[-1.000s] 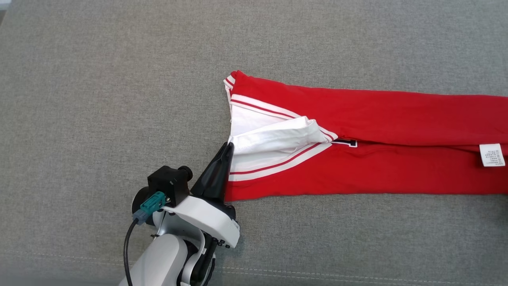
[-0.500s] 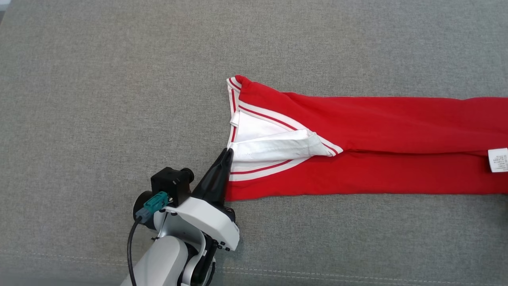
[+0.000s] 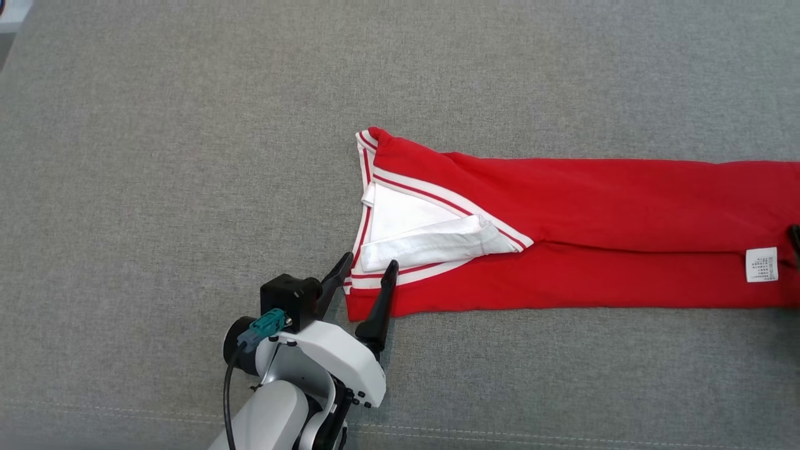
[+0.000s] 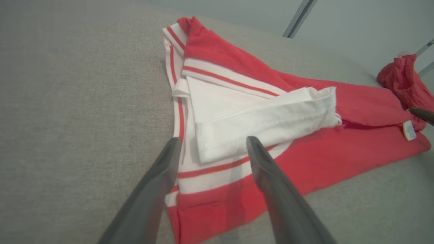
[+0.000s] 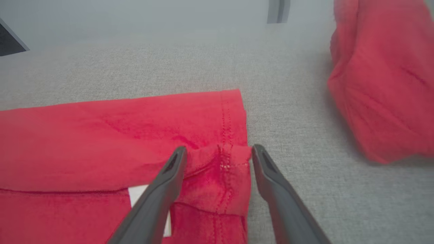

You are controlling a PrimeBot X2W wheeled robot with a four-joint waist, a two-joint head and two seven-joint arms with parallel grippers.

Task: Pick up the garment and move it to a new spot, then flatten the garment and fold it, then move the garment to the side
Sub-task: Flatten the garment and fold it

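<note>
item: red garment (image 3: pixel 594 200) with white, red-striped collar band, lying flat and long across the grey woven surface (image 3: pixel 187 156), collar end toward the middle of the head view, the rest running to that view's right edge. the body is doubled along its length, with a white inner placket (image 3: pixel 431 240) turned out at the neck. a white care label (image 3: pixel 762 264) sits near the hem end. item: left gripper (image 3: pixel 369 265), jaws spread wide and holding nothing, its two dark fingers either side of the lower collar corner, tips just over the striped band. item: right gripper (image 5: pixel 219 150), jaws likewise apart with no grip, flanking a small raised fold at the stitched hem corner; whether the fingers touch the cloth cannot be told. item: second red cloth (image 5: pixel 383 84), bunched, lying apart from the hem on the same surface.
</note>
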